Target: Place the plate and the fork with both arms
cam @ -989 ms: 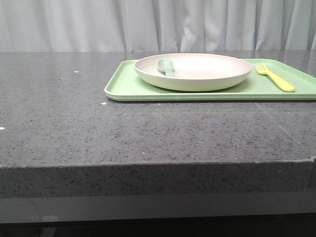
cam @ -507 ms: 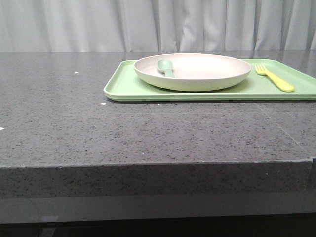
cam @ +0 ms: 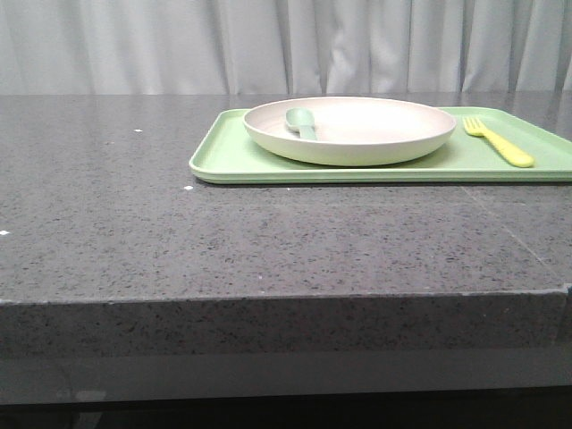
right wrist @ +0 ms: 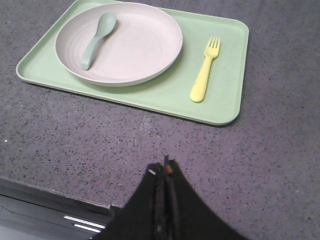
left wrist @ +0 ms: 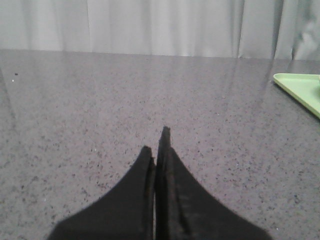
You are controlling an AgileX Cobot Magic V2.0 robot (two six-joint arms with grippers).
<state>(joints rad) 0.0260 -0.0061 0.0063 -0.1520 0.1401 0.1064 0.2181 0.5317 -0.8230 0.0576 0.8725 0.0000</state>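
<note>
The cream-white round plate [cam: 350,130] [right wrist: 119,42] rests on a light-green tray [cam: 223,159] [right wrist: 225,95] at the back right of the dark stone table. Beside the plate, on the same tray, lies the pale-yellow fork [cam: 498,141] [right wrist: 205,77]. My right gripper [right wrist: 163,167] is shut and empty, hovering near the table's front edge, well short of the tray. Over bare table to the left of the tray, my left gripper [left wrist: 157,145] is shut with nothing in it. Neither gripper appears in the front view.
A grey-green spoon [cam: 301,122] [right wrist: 98,32] lies inside the plate. Only a corner of the tray [left wrist: 300,87] shows in the left wrist view. The table's front edge [right wrist: 60,195] runs close under the right gripper. White curtains hang behind the table.
</note>
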